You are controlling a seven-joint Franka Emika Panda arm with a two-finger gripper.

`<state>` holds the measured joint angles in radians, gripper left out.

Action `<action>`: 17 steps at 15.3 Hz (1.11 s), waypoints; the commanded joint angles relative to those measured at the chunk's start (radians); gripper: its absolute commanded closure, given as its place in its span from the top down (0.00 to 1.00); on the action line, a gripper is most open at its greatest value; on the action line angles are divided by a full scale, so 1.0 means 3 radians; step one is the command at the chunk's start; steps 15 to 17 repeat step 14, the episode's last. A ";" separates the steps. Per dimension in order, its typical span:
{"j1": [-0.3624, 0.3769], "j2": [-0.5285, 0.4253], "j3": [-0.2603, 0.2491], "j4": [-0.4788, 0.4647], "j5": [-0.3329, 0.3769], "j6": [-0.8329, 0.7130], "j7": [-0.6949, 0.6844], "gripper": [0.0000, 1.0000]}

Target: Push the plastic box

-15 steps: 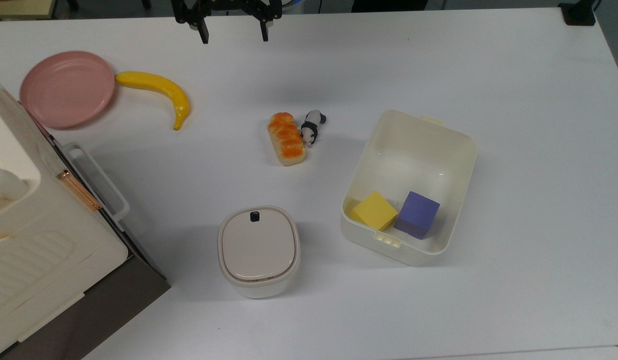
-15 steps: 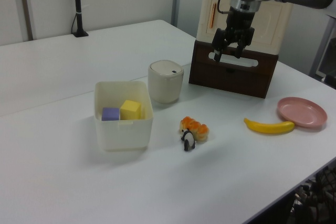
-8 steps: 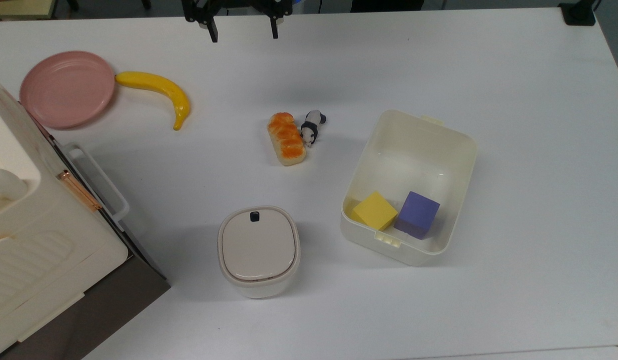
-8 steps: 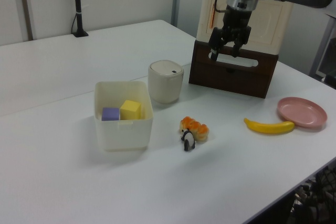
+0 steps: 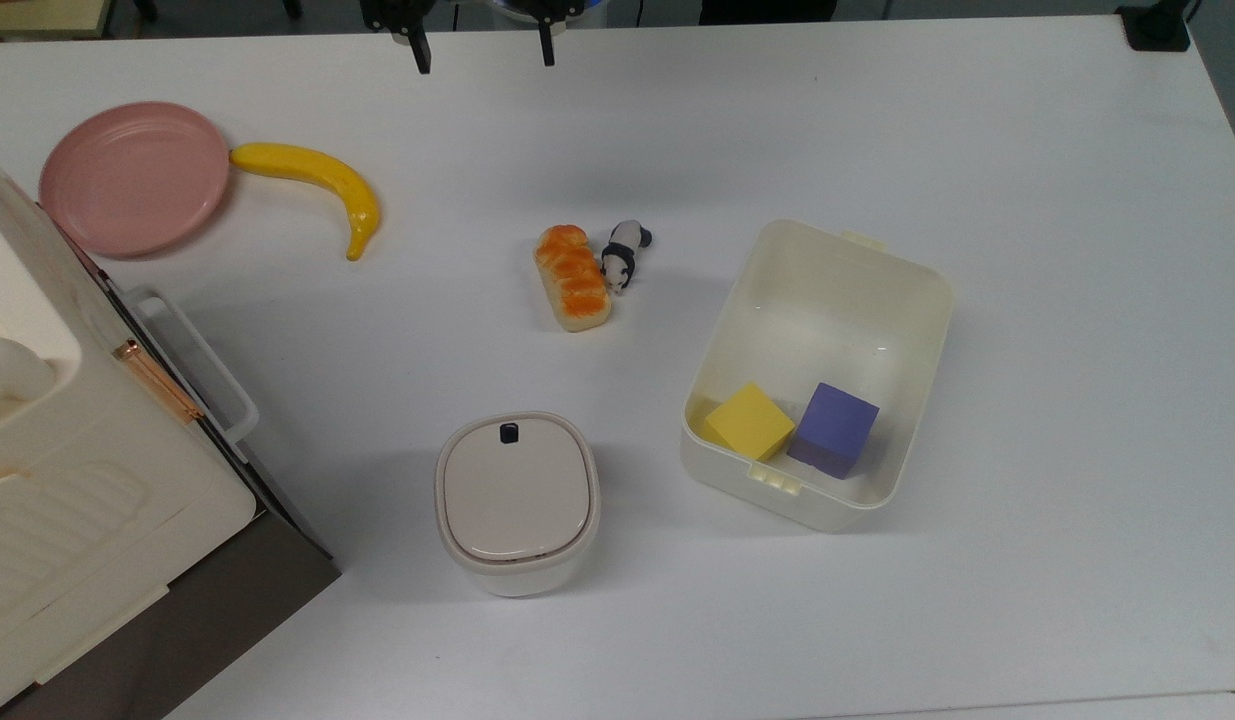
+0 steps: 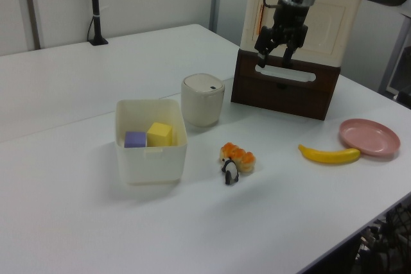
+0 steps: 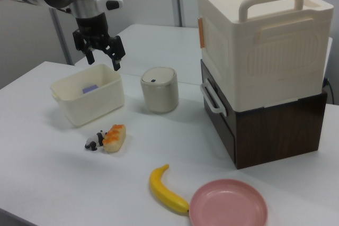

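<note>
The plastic box [image 5: 827,330] is a deep cream-white bin standing on the white table at the top view's right of centre, with a yellow cube [image 5: 747,420] and a purple cube [image 5: 833,428] inside. My gripper [image 5: 482,60] hangs open and empty at the top view's upper edge, well above the table and far from the box. In the left view the gripper [image 6: 273,62] is high in front of the cream case, to the right of the box [image 6: 154,162]. In the right view the gripper [image 7: 104,63] hovers above the box [image 7: 90,101].
A lidded rounded container [image 5: 517,495] stands at the top view's left of the box. A bread toy [image 5: 573,277] and a panda figure [image 5: 625,255] lie mid-table. A banana [image 5: 317,180] and a pink plate [image 5: 132,175] are upper left. A big cream case [image 5: 67,480] occupies the lower left.
The open gripper has risen, shifting slightly toward the top view's upper edge and right. The box and the other objects have not moved.
</note>
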<state>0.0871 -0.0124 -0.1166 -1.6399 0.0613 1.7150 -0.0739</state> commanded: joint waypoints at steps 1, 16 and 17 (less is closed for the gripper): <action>0.0037 0.0026 -0.0056 0.0113 0.0015 -0.0199 0.0016 1.00; -0.0306 0.0179 0.0297 0.0317 0.0010 -0.0332 0.0037 1.00; -0.0306 0.0179 0.0297 0.0317 0.0010 -0.0332 0.0037 1.00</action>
